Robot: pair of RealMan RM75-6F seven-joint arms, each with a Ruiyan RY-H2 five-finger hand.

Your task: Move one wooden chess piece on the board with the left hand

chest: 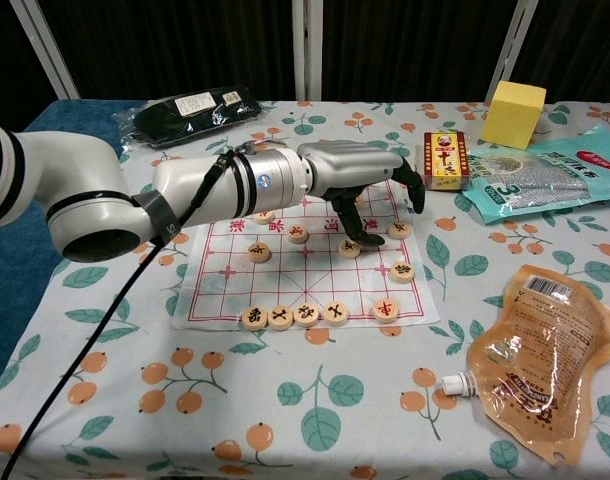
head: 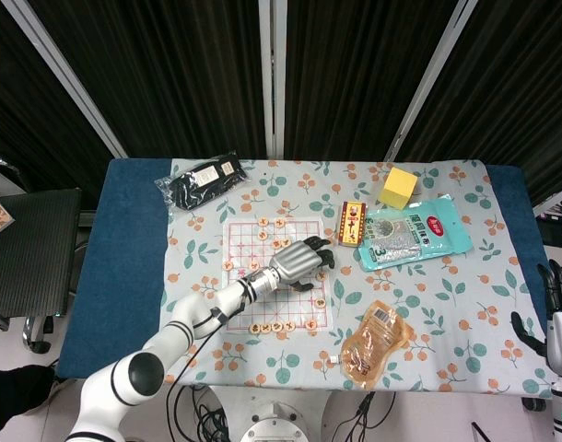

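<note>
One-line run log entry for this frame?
left hand: over chessboard, fingers down by a chess piece, grasp unclear | right hand: idle, off table edge
</note>
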